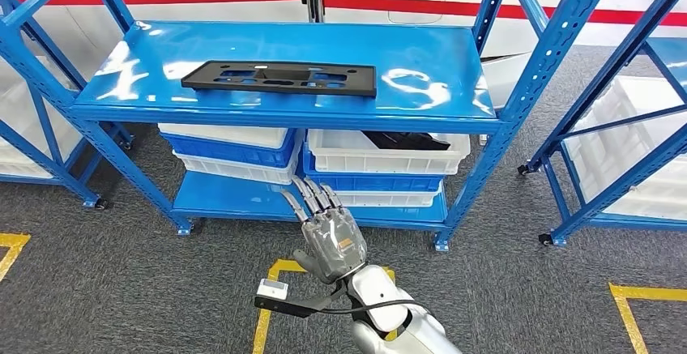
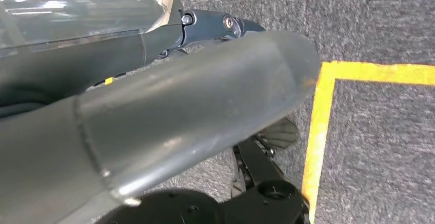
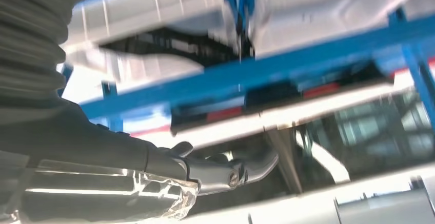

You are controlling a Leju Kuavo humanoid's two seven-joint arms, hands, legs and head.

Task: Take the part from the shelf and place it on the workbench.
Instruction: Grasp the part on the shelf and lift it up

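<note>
1. The black part [image 1: 280, 78] lies flat on the top board of the blue shelf [image 1: 454, 103], long side across, nearer the board's front edge than its back; nothing touches it.
2. The right hand [image 1: 328, 228] is raised in front of the shelf, palm side away from the head camera, fingers straight, pointing up and forward and slightly fanned; it holds nothing; it sits in front of the part, near the top board's height.
3. In the right wrist view the same hand [image 3: 169, 167] shows as a grey thumb and darker fingers stretched out under blue beams; the picture is blurred.
4. The left hand [image 2: 169, 111] appears close up in the left wrist view as a thick grey thumb over dark fingers, above the floor [image 2: 379, 24]; whether its fingers are spread or curled I cannot tell.
5. On the lower tier stand stacked bins: a white bin [image 1: 223, 136] on the left over blue ones; a white bin [image 1: 340, 155] on the right with something dark lying in it.
6. Grey carpet covers the floor, marked with yellow tape [image 1: 261, 322] corners; more blue racks stand to either side.
</note>
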